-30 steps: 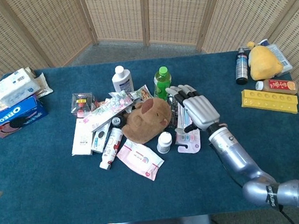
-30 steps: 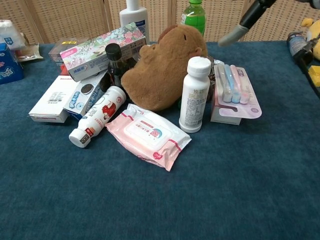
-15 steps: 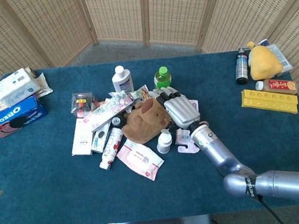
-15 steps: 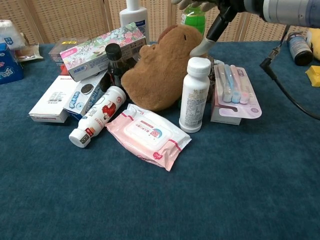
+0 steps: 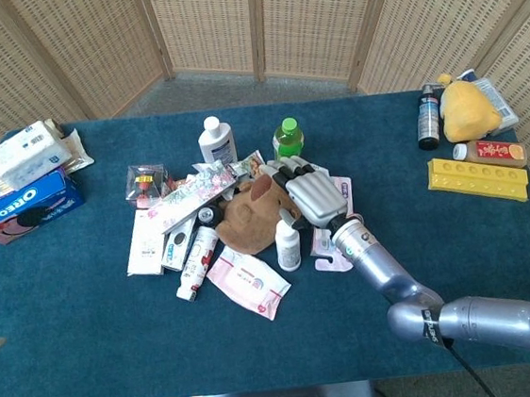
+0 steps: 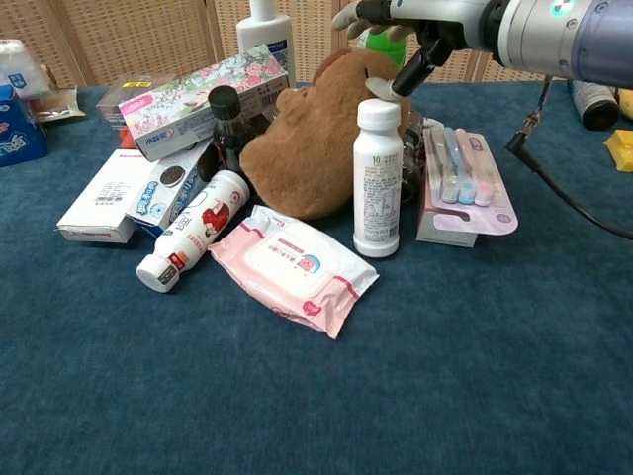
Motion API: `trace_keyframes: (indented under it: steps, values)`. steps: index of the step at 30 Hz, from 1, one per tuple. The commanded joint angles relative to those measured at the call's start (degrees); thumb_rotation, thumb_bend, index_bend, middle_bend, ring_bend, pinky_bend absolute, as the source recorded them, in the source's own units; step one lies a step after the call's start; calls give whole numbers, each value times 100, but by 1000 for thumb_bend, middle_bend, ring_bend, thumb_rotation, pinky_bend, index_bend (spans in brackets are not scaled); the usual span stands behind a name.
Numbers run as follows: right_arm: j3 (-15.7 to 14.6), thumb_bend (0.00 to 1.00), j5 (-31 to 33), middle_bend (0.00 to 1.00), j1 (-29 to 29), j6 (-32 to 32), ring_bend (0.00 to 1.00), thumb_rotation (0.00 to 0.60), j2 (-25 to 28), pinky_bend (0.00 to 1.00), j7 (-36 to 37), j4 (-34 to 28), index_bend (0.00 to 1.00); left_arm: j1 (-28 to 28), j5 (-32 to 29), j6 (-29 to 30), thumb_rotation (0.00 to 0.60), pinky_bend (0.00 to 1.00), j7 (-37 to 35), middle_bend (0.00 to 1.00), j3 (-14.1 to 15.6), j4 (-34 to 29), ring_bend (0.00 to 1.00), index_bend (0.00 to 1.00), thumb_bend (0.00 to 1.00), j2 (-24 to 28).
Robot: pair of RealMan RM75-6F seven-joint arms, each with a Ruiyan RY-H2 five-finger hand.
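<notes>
Brown plush toy (image 6: pixel 316 148) perhaps under right hand (image 5: pixel 310 194)

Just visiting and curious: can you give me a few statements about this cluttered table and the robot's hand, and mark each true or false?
1. The right hand is over the brown plush toy. True.
2. The white pill bottle lies flat. False: it stands upright.
3. The green-capped bottle is behind the plush. True.
4. The Oreo box sits at the table's right edge. False: it is at the left edge.
5. The left hand grips the wet wipes pack. False: no left hand shows.
</notes>
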Motion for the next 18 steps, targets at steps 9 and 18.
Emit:
trace_keyframes:
  steps: [9,18]
  values:
    - [-44,0,85,0,133,-218,0,600,172,0,-11,-107,0,2,-2,-14,600,0,-18,0,-9,6,0,0,0,-1]
    - [31,0,207,0,345,-199,0,600,408,0,-260,-321,0,1,15,-22,600,0,2,0,-11,-2,0,0,0,-6]
